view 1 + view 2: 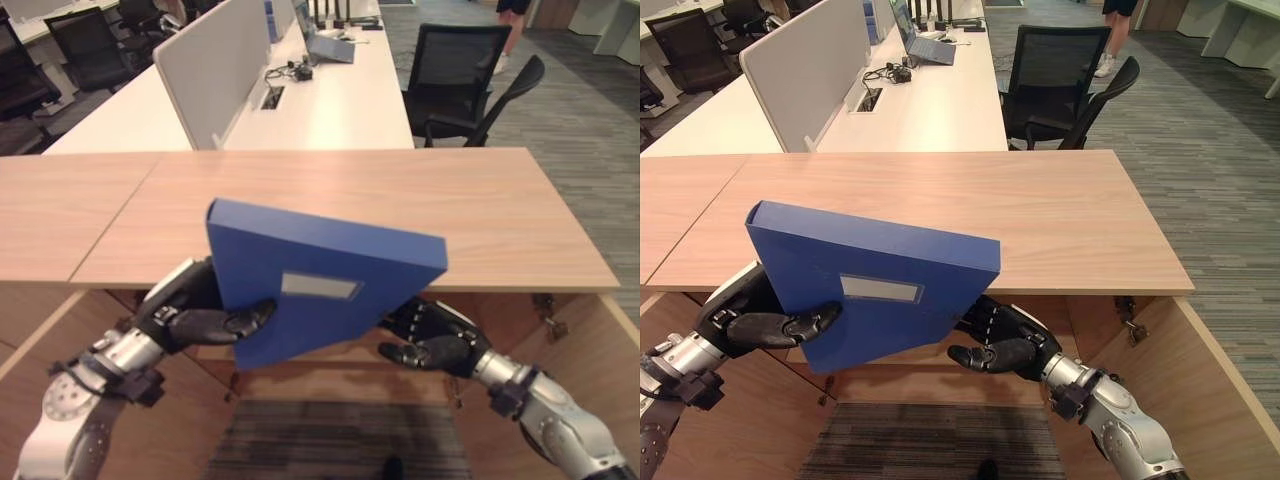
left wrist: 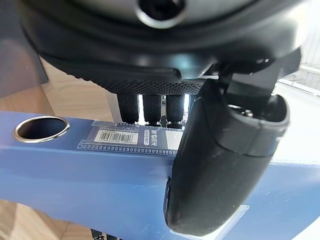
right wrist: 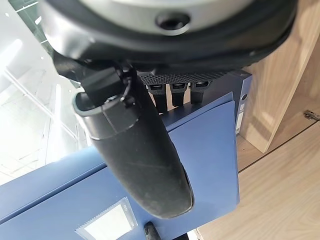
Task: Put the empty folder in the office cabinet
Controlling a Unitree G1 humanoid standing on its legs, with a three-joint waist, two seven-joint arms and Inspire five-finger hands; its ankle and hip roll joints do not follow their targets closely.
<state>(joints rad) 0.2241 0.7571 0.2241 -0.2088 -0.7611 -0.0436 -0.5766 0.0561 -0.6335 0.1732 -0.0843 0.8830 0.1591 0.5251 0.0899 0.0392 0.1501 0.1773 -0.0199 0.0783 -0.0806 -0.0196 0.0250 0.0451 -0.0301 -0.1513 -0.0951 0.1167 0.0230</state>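
Blue folder [image 1: 320, 285] held tilted in the air at the near edge of the wooden surface [image 1: 400, 210], in front of the open cabinet below it. Left robot hand [image 1: 200, 315] pinches its lower left corner, thumb across the front; right robot hand [image 1: 430, 340] is open at its lower right edge.

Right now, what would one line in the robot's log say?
folder: blue, held tilted in front of wooden cabinet | left hand: gripping left side | right hand: open at lower right side | doors open below | not yet inside
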